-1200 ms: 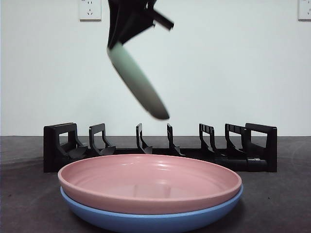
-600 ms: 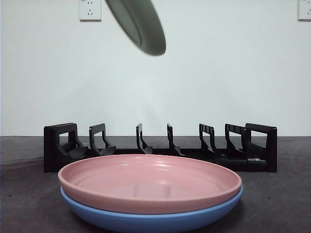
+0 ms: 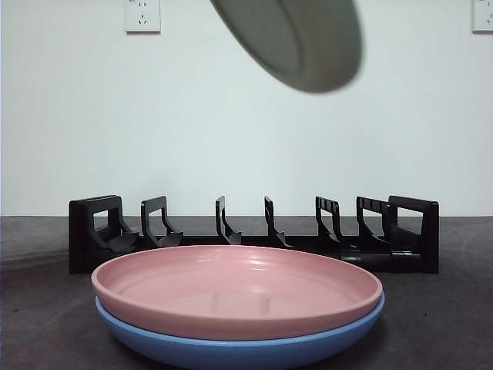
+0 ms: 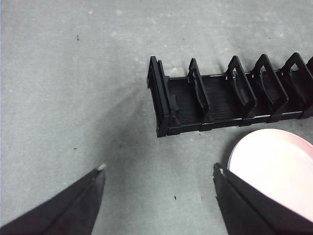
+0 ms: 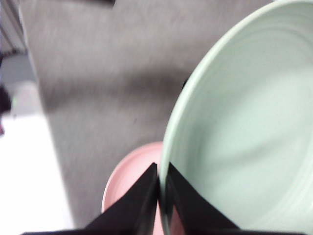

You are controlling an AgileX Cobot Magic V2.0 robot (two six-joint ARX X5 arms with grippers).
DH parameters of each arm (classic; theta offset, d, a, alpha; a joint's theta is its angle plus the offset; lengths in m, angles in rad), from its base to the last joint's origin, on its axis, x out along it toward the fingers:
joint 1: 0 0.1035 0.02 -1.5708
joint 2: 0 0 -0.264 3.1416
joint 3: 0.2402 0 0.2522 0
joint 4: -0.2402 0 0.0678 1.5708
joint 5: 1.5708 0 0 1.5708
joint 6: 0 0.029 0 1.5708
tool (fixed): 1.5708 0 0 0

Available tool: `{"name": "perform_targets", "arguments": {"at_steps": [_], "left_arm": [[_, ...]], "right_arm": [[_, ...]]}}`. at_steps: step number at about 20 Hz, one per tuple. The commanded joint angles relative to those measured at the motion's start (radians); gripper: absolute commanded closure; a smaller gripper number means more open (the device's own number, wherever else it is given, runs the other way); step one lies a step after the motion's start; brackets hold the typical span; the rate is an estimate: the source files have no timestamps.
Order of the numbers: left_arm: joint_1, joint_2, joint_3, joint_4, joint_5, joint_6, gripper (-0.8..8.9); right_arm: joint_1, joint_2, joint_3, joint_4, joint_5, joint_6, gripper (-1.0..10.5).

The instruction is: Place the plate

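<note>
The right gripper (image 5: 161,196) has its two black jaws pinched close together on the rim of the pale green plate (image 5: 244,132), one jaw on the inner face and one on the outer, with only the thickness of the rim between them. In the right wrist view the green plate fills the right part of the picture, its concave side turned toward the camera, and a bit of the pink plate (image 5: 129,181) shows on the table below it. In the front view the green plate (image 3: 296,42) hangs high in the air, tilted, cut off by the top edge, well above the black dish rack (image 3: 254,235) and clear of everything on the table; the arm holding it is out of that view. The left gripper (image 4: 159,181) hovers over the grey table (image 4: 73,88) with its jaws spread wide and nothing between them. Its wrist view looks down on one end of the dish rack (image 4: 230,95) and on an edge of the pink plate (image 4: 271,171) just beside one jaw. At the front of the table the pink plate (image 3: 235,289) sits nested inside a blue plate (image 3: 231,351), both flat, in front of the rack, whose slots hold no plates.
</note>
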Motion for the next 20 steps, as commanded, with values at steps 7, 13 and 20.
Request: {"name": "perform_targets", "arguments": {"at_steps": [7,13,20], "left_arm": [[-0.002,0.005,0.021,0.013,-0.004,-0.030,4.70],[-0.002,0.005,0.021,0.013,-0.004,-0.030,4.70],[-0.002,0.005,0.021,0.013,-0.004,-0.030,4.70]], "right_arm": [[0.224,0.039,-0.083,-0.201,0.107,-0.035,9.4],[0.229,0.189,-0.083,-0.196,0.108,-0.069,9.4],[0.229,0.370,-0.083,-0.150,0.107,-0.098,9.4]]}}
